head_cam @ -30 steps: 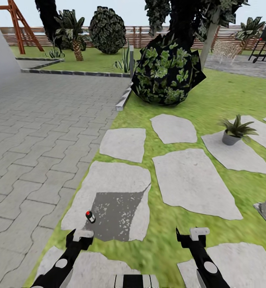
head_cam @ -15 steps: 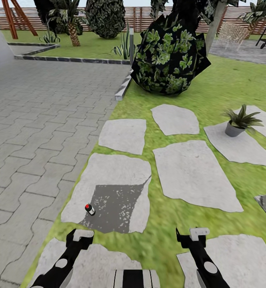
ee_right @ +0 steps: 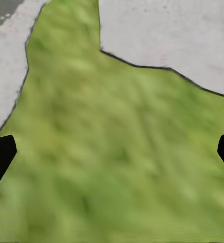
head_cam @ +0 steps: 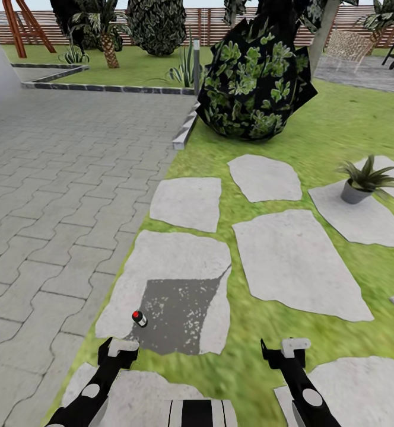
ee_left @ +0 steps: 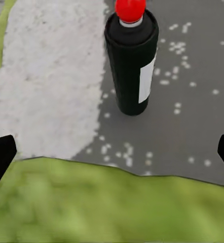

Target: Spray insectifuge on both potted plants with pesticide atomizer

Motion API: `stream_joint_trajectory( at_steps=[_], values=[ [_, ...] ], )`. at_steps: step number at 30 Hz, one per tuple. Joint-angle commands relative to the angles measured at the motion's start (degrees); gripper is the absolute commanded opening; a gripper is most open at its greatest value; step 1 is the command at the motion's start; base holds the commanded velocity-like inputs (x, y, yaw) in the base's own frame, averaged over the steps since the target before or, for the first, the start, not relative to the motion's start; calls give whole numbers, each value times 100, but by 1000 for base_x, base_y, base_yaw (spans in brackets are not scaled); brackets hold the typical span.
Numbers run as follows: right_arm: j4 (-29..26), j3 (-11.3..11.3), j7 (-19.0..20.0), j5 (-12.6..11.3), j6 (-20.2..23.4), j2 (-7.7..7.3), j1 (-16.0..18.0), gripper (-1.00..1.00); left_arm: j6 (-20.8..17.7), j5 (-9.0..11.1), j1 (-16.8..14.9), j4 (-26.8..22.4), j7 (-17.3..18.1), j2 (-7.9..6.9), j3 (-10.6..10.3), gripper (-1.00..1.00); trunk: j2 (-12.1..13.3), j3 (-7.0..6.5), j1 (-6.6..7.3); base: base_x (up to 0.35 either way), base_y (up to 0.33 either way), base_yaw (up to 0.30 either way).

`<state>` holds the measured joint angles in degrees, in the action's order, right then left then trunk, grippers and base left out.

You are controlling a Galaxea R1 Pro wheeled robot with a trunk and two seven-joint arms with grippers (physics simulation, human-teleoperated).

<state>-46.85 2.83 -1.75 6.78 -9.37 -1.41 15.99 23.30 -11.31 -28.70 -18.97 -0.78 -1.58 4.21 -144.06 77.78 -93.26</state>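
Pesticide atomizer [ee_left: 131,58], one slim dark bottle with a red top and a white label, stands upright straight ahead of the left gripper [head_cam: 122,351], on the dark patch of a grey stepping stone [head_cam: 179,267], with a strip of grass between it and the fingertips. In the left wrist view the two black fingertips sit at opposite edges with the bottle centred in the wide gap between them, so the jaws are spread open and hold nothing. Its long axis is vertical, so a level approach with one finger on each side of the body looks like the natural grip. In the head view the same bottle [head_cam: 139,318] lies just beyond and slightly to the right of the left gripper, near but not touching it. The right gripper [head_cam: 287,351] is well apart from the bottle, out to its right; its wrist view shows its fingertips equally far apart over bare grass, open and empty. The left arm is clearly the nearer one. Further out from the jaws, one potted plant [head_cam: 363,181] with pointed green leaves in a small grey pot stands on another stepping stone, far ahead and to the right of the right gripper. About nine or ten stepping stones, whole or cut off, can be counted in the lawn. One large dark leafy bush [head_cam: 253,83] rises far ahead, with a brown slatted fence [head_cam: 203,24] behind it.
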Motion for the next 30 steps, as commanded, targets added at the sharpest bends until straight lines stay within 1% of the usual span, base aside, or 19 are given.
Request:
stream_joint_trajectory(
  at_steps=[1,6,12,25,30],
  values=[
    [0,7,-18,60,-11,1,3,100,24,-62,-4,7,-12,6,36,100,-1,4,-1,223,237,0],
    [-7,7,-18,53,-9,2,3,100,25,-64,-4,7,-24,8,36,100,-1,4,-1,240,205,0],
    [-13,7,-18,45,-6,15,7,100,25,-64,-4,7,-27,9,32,100,-1,4,-1,70,50,-18],
    [-17,11,-18,43,-3,17,7,100,25,-95,-4,3,-19,15,7,100,-1,4,-1,3,2,-244],
    [-23,8,-18,43,-8,21,6,100,25,-95,-4,-1,-19,17,6,100,-1,4,-1,0,0,-113]
  ],
)
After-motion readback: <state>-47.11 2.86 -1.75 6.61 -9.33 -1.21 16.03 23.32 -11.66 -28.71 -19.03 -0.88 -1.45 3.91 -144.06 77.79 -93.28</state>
